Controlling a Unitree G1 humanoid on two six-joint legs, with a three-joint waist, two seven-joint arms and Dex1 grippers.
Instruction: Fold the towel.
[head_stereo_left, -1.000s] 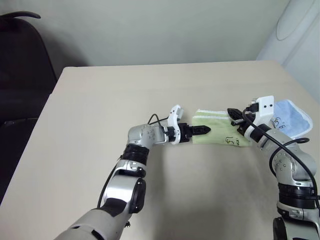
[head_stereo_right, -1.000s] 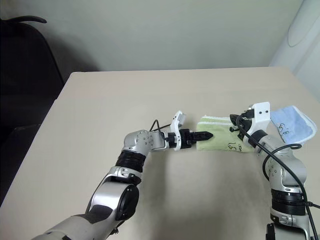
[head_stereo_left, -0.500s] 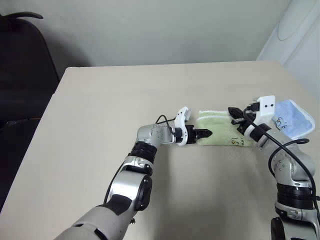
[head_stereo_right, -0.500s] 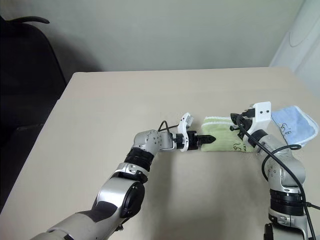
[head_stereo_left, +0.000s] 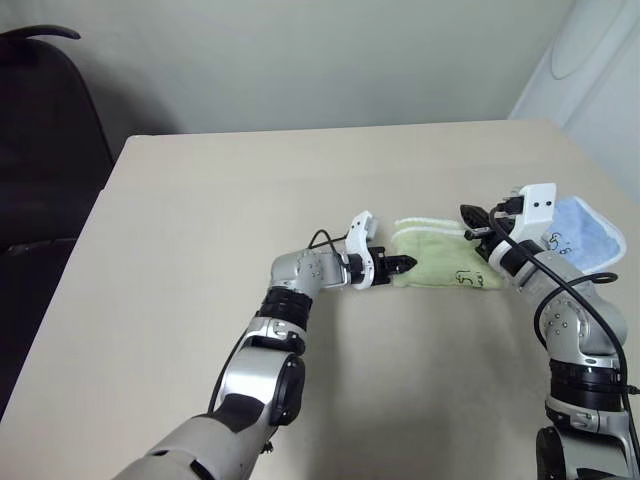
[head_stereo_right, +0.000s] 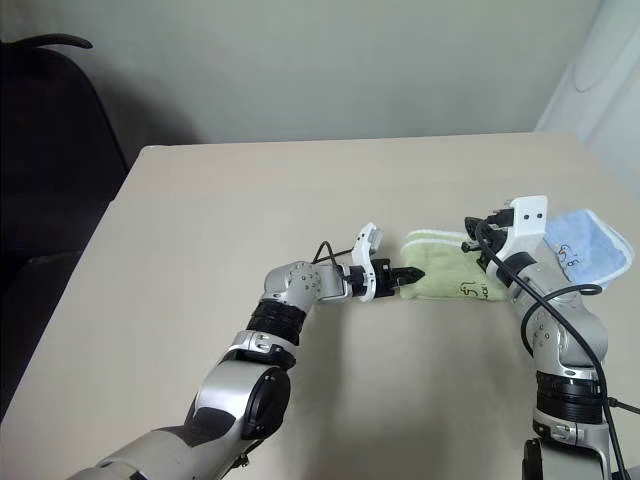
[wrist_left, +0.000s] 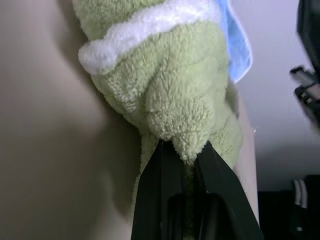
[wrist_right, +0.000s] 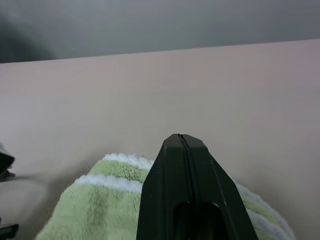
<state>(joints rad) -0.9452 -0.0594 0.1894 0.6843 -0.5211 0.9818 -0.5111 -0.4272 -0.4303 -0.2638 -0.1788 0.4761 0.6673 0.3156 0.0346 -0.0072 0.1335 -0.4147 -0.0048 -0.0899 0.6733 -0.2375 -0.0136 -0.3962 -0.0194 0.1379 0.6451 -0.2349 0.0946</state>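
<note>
Beige table (head_stereo_left: 200, 220), light blue cloth (head_stereo_left: 590, 235), dark chair (head_stereo_left: 45, 120)

One green towel (head_stereo_left: 437, 262) is counted on one table (head_stereo_left: 200, 250). One blue cloth (head_stereo_left: 588, 235) is seen at its 3 o'clock. Two grippers are counted, left (head_stereo_left: 404, 265) and right (head_stereo_left: 471, 215). One chair (head_stereo_left: 45, 130) is seen.

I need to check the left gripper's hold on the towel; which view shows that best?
The left wrist view: the left gripper is shut on a pinch of towel. The head views show it at the towel's end; the right wrist view shows the towel's edging.
</note>
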